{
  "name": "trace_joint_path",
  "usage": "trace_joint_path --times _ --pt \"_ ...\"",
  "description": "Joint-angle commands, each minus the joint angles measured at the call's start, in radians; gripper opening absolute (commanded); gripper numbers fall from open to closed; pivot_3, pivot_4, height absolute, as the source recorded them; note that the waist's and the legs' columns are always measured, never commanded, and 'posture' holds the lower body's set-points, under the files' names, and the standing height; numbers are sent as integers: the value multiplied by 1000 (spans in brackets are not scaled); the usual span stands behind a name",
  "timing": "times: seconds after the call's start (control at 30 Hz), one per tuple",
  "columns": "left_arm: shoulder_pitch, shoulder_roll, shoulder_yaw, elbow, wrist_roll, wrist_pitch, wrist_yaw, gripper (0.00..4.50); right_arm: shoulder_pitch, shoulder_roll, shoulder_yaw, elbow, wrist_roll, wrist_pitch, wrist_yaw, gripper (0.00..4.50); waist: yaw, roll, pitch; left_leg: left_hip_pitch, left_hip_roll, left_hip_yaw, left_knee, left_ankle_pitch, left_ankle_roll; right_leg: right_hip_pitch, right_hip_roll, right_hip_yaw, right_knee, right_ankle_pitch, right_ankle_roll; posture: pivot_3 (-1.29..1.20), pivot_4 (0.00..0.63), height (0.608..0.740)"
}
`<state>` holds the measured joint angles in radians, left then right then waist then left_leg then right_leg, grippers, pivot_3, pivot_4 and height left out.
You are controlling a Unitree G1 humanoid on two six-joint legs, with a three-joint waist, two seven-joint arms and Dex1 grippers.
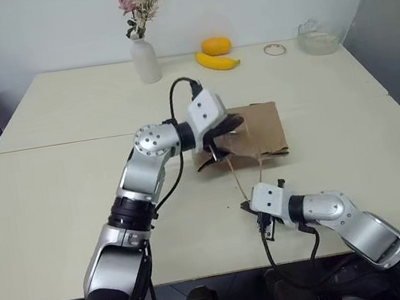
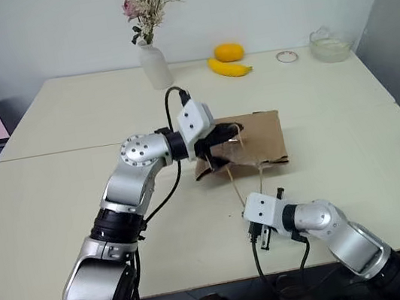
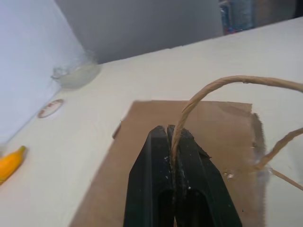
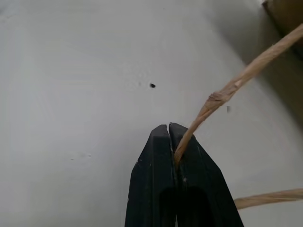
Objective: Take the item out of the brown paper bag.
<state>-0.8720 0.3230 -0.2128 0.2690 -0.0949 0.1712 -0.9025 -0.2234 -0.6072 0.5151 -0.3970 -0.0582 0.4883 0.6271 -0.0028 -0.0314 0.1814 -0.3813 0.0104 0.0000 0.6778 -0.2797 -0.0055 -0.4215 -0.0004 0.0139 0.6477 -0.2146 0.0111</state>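
From the head views, the creased brown kraft paper bag [image 1: 247, 133] lies flat on the pale desk [image 1: 56, 203], light and floppy; the item inside is hidden. In the left wrist view, the left gripper [image 3: 174, 137] is clamped on a thin tan twisted-paper handle [image 3: 213, 87]. In the right wrist view, the right gripper [image 4: 174, 135] pinches the other handle [image 4: 227, 92]. These handles look tear-prone, so they probably need gentle pulling.

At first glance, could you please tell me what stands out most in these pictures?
The creased brown paper bag lies flat mid-table, and each of its tan twisted-paper handles is pinched by a gripper: the left gripper at the bag's mouth, the right gripper nearer the table's front edge. At the far edge stand a white vase, a yellow banana and an orange fruit.
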Motion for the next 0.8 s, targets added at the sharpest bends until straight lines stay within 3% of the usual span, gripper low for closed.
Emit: trace_joint_path --times 0.03,0.43,0.7,0.8 --pt "-76 -3 64 48 -4 -12 66 0 34 -25 49 79 -100 -5 -9 12 0 0 0 0 0 0 0 0 0 0 0 0 0 0 0 0 150 740" --pt "-243 11 119 266 -11 -86 86 0 88 -12 58 121 -188 -46 -4 12 2 -4 -8 2 -1 1 0 0 0 2 -1 -1 -1 0 0 0 150 740" --pt "-202 -5 133 155 -98 -39 -10 0 86 85 -66 36 -141 -88 -61 12 0 -5 -8 1 1 1 0 0 0 1 0 0 0 0 0 0 150 740" --pt "-156 -3 129 73 -122 -12 -42 0 91 110 -116 -23 -114 -60 -59 913 -3 -4 -8 1 1 1 0 0 0 0 0 1 1 0 0 0 150 740"
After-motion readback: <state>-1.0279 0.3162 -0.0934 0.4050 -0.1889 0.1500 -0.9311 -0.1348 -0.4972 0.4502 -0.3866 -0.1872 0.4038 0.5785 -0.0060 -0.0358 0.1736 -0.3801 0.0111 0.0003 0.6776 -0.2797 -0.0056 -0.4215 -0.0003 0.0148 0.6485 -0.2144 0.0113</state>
